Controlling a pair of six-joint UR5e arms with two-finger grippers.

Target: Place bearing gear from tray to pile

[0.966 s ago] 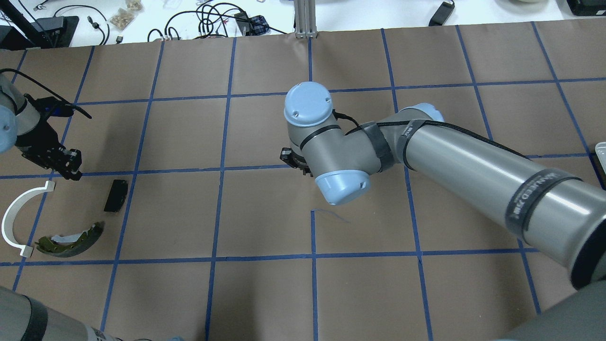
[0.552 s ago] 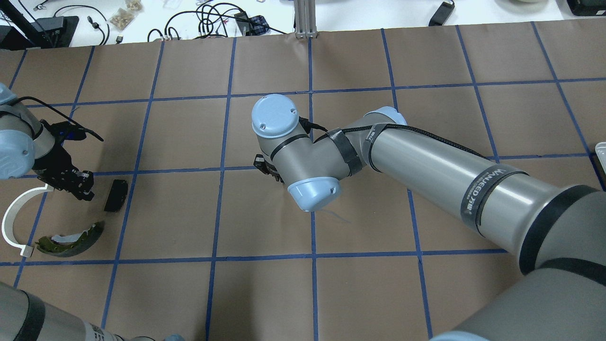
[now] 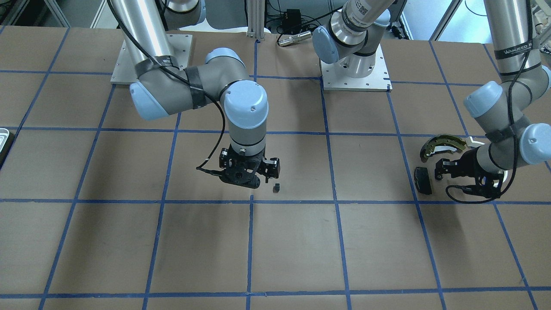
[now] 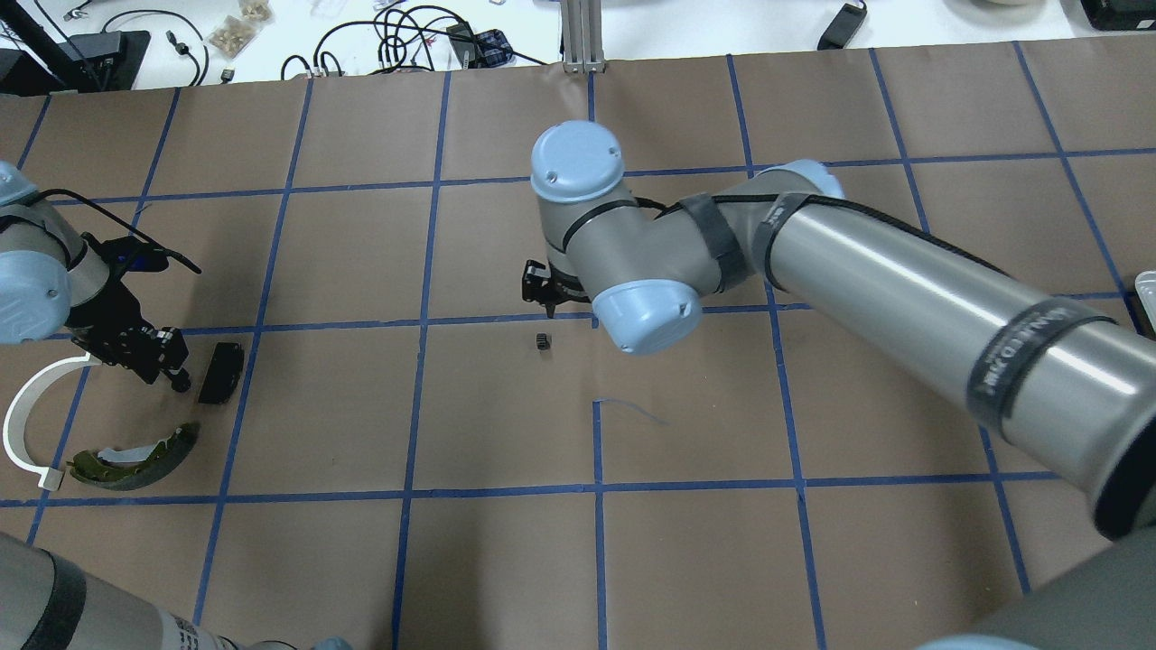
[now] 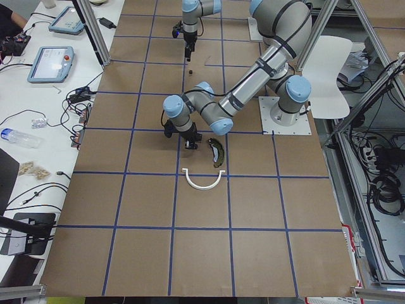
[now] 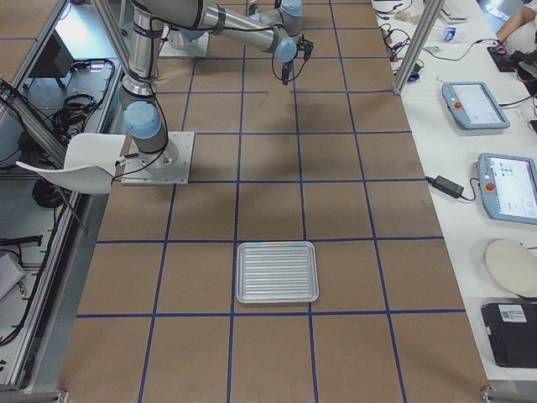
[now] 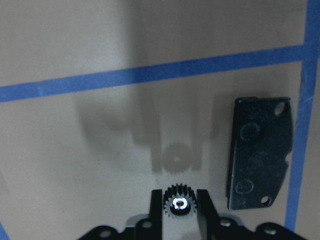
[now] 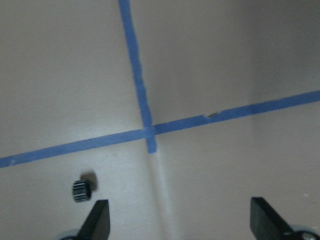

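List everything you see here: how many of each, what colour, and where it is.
loose bearing gear: one, black, lying mid-table.
other bearing gear: one, black, between the left gripper's fingers at the table's left end.
brake pad: one, black, table's left end.
brake shoe: one, olive-gold, nearer the robot than the pad.
half-ring strip: one, white, left of the shoe.
tray: one, silver-white, ribbed, table's right end.
table: one, brown paper, blue tape grid.
left gripper: one, black, opening around the other bearing gear.
right gripper: one, black, open, beside the loose bearing gear.
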